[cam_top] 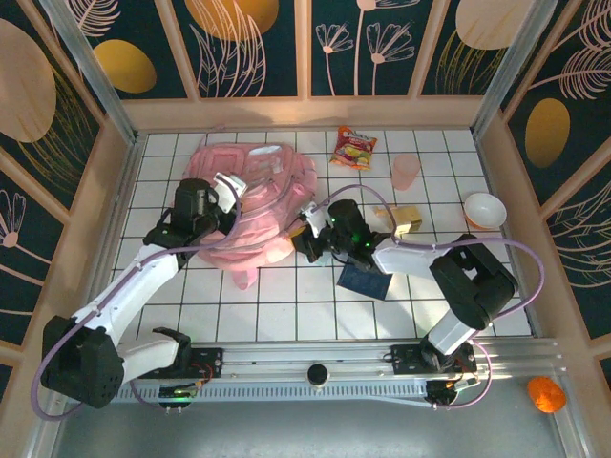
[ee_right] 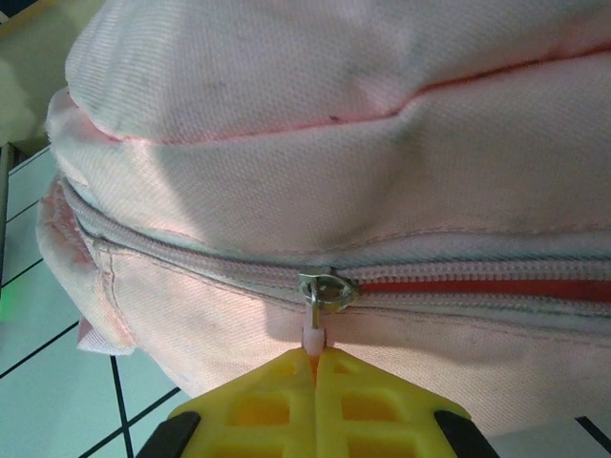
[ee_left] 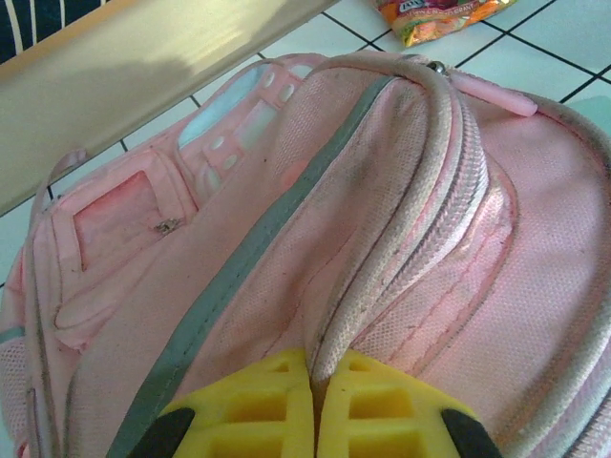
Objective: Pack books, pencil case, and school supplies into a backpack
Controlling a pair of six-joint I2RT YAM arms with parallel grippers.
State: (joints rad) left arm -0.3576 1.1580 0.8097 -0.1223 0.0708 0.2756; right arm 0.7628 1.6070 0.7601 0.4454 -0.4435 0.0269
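Right end effector (ee_right: 315, 361) pinches zipper pull (ee_right: 312, 331); backpack (ee_right: 382, 143) zipper (ee_right: 477, 286) runs crosswise.

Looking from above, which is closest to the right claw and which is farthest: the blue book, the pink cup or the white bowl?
From the right claw, shut on the backpack by its zipper pull:
1. blue book, toward the arms' bases and slightly right.
2. pink cup, farther back and right.
3. white bowl, far right near the wall.

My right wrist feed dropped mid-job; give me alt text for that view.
The right gripper is shut on the pale zipper pull of the pink backpack, whose zipper runs across the frame. White tiled table shows at lower left.
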